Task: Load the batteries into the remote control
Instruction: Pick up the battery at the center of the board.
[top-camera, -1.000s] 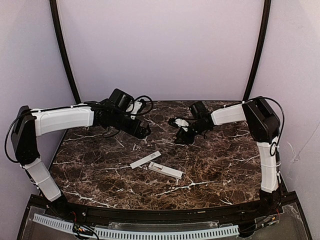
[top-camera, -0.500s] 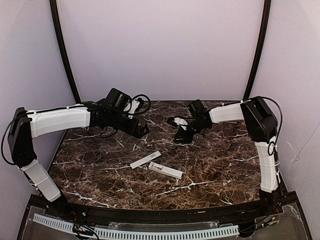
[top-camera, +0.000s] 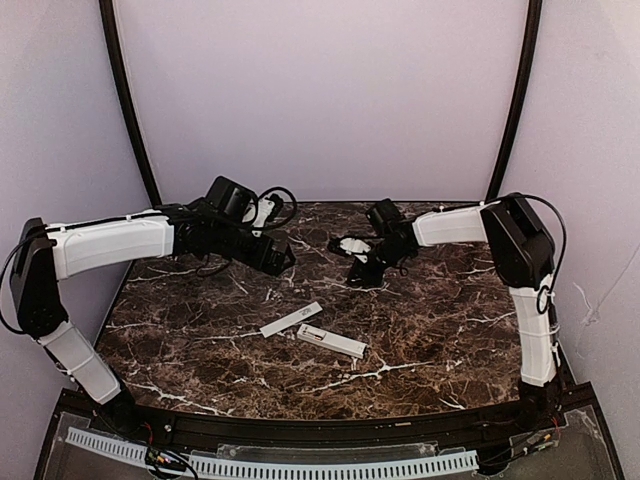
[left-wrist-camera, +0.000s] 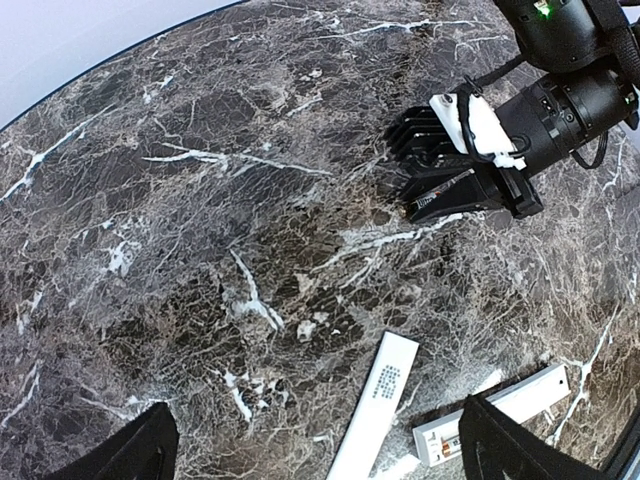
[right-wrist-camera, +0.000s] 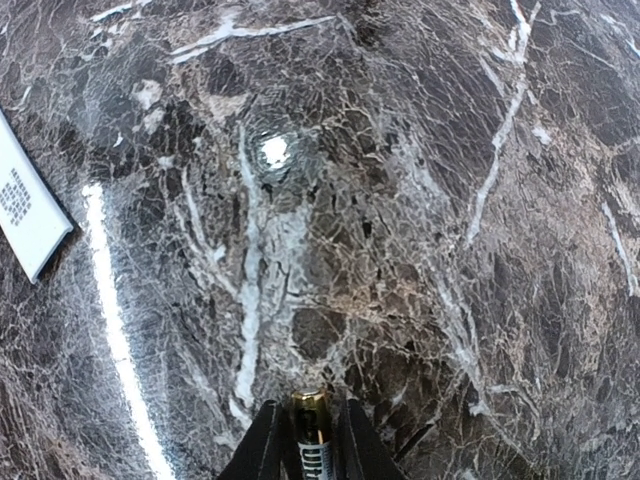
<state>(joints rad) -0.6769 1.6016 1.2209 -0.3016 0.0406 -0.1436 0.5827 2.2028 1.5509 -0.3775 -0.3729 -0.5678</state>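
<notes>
On the marble table (top-camera: 180, 340), the remote control (top-camera: 331, 341) is lying beside a flat white strip (top-camera: 291, 319), which is sitting between it and the left gripper (top-camera: 281, 262), hanging wide open and empty. Farther back, the right gripper (top-camera: 362, 272) is pinching a battery (right-wrist-camera: 311, 432), its jaws nearly closed.

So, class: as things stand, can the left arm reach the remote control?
Probably yes: the left gripper is open, and only a flat white strip lies on the table between it and the remote control.
</notes>
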